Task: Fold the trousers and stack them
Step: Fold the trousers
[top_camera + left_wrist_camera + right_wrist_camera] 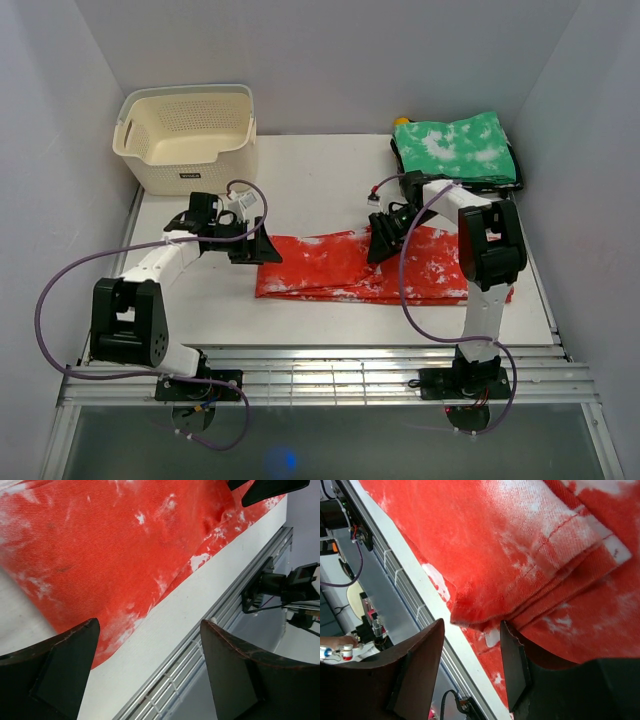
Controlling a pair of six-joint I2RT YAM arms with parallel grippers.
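Red tie-dye trousers [380,268] lie flat across the middle of the white table, apparently folded lengthwise. My left gripper [256,250] is at their left end, open and empty; in the left wrist view its jaws [150,635] straddle the cloth's [110,545] near edge and bare table. My right gripper [384,240] hovers over the trousers' middle-right, open; in the right wrist view [471,626] a doubled hem of the red cloth [530,555] lies just past the fingertips, with one finger [515,665] at the fold's edge. Folded green trousers [458,148] lie at the back right.
A cream plastic basket [188,135] stands at the back left corner. An aluminium rail [330,375] runs along the table's near edge, also in the left wrist view [200,650]. White walls close in the sides and back.
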